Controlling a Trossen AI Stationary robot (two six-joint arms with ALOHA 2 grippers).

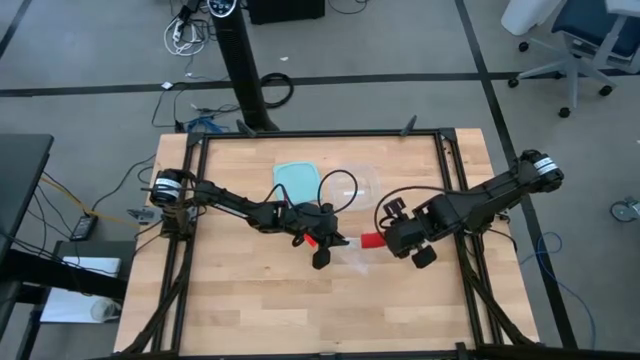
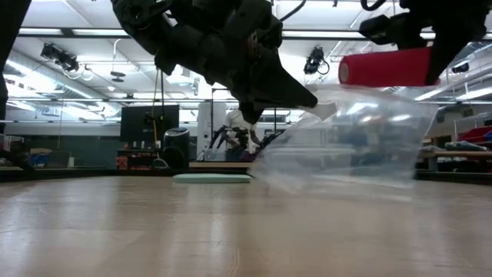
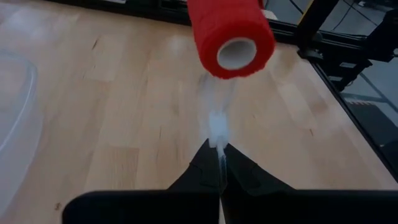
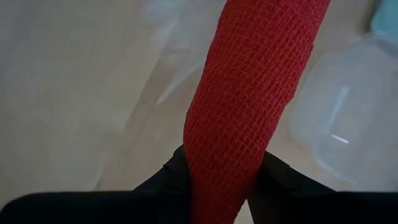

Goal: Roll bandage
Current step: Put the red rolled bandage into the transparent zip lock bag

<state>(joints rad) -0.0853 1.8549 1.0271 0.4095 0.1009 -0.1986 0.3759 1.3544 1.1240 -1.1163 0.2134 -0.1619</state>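
The bandage [image 2: 384, 68] is a bright red roll with a white core [image 3: 237, 53]. It is held level and well above the table by my right gripper [image 4: 224, 165], which is shut on it. Just below it spreads a clear crinkled plastic bag [image 2: 346, 138], whose lower part rests on the wooden table [image 2: 231, 223]. My left gripper [image 3: 221, 163] is shut on the bag's upper edge, left of the roll in the high view [image 1: 323, 245]. The roll [image 1: 372, 241] sticks out from my right gripper [image 1: 398, 240] toward my left one. My left gripper pinches a thin bit of the bag's upper edge [image 3: 216, 134] between its shut fingertips, coming slanting down from the table's left. The plastic rises to that point and falls away slack to the table. My right gripper pinches the roll's round sides [image 4: 214, 146] between its two fingers, near one end. The fingers come steeply from above and lie across the roll. The roll hangs level, clear of the table and above the bag.
A light-blue square container [image 1: 297, 182] lies flat at the table's far middle, with a clear plastic piece [image 1: 357, 180] beside it. Black frame rails [image 1: 320, 135] run along the table's edges. Bare wood [image 1: 320, 310] fills the near half.
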